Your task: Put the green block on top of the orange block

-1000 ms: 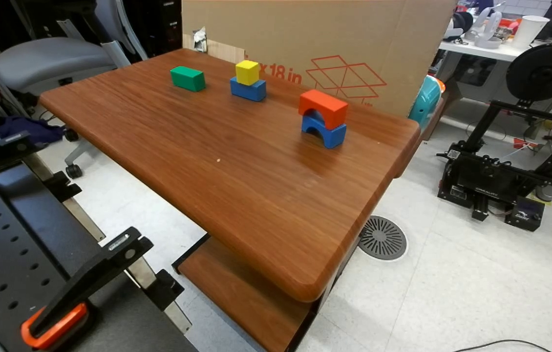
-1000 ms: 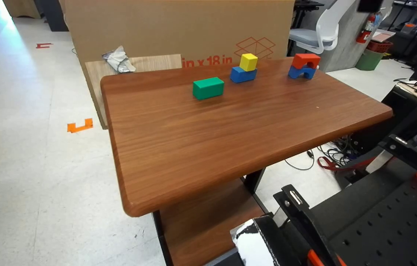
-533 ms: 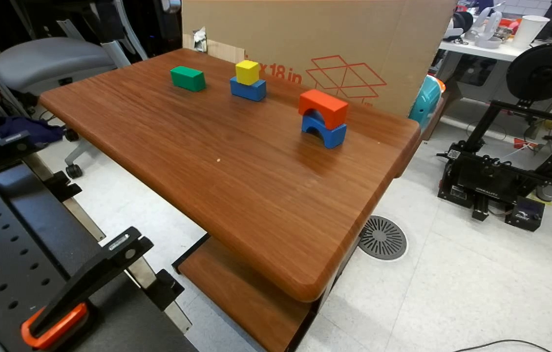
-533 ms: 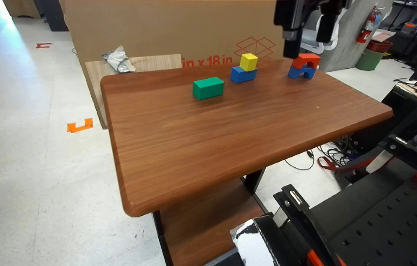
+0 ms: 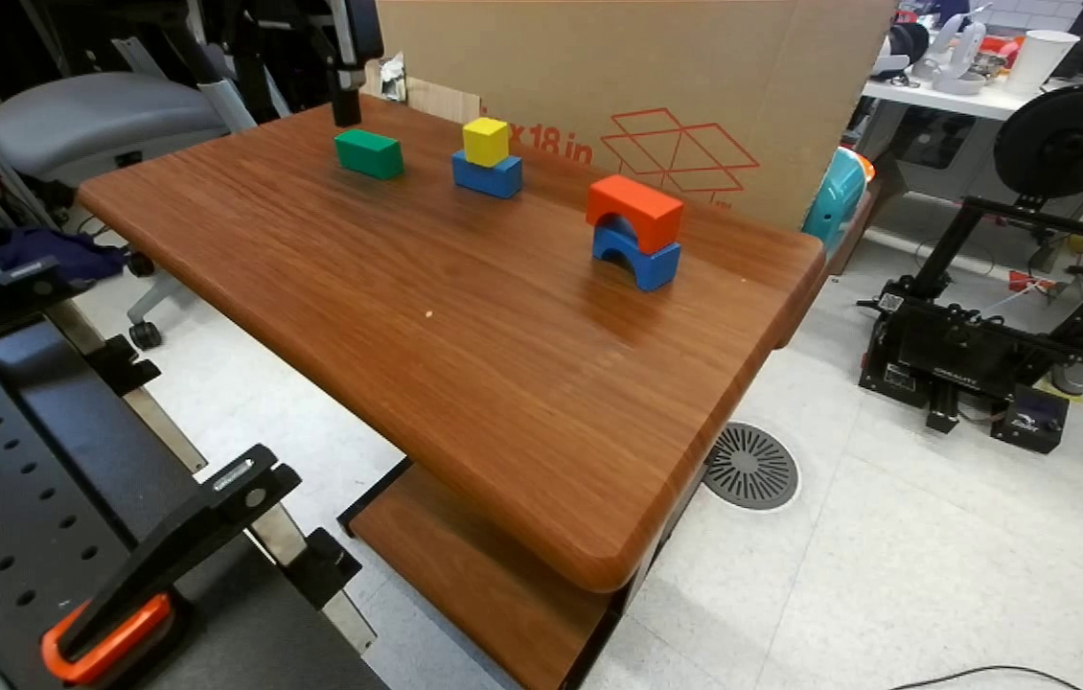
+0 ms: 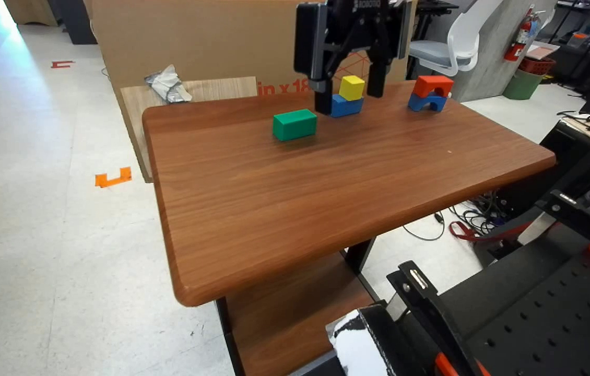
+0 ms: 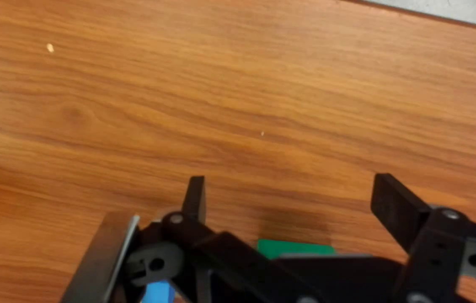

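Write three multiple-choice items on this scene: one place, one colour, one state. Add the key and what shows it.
1. Where is the green block relative to the orange arch block?
A. On top
B. Underneath
C. Apart from it

2. What colour is the small block on the rectangular blue block?
A. Yellow
B. Red
C. Green

3. How does the gripper stand?
A. Shut on a block
B. Open
C. Shut and empty

1 C: both exterior views show them standing apart.
2 A: its faces look yellow in both exterior views.
3 B: the wrist view shows its fingers wide apart.
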Controlling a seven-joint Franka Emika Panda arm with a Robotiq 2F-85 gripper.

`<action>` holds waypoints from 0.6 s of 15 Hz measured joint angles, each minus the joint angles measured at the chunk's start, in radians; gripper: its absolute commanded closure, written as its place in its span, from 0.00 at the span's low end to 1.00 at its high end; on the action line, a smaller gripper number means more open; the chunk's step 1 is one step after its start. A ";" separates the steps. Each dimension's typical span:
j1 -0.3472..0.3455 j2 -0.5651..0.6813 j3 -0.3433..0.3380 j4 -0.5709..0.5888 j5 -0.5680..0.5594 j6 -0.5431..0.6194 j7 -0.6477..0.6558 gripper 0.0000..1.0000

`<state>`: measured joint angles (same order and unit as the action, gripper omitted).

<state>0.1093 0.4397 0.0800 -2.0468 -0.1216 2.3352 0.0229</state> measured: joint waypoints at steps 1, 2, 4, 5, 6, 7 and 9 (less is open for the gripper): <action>0.004 0.021 0.002 0.020 0.009 0.012 0.000 0.00; 0.008 0.041 0.004 0.038 0.015 0.029 0.002 0.00; 0.014 0.076 0.005 0.066 0.017 0.071 0.009 0.00; 0.018 0.092 0.005 0.077 0.017 0.097 0.013 0.00; 0.021 0.107 0.005 0.088 0.017 0.119 0.016 0.00; 0.023 0.121 0.005 0.098 0.017 0.133 0.017 0.00; 0.029 0.146 0.005 0.120 0.017 0.146 0.019 0.00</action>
<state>0.1380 0.5862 0.0848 -1.9271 -0.1049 2.4817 0.0416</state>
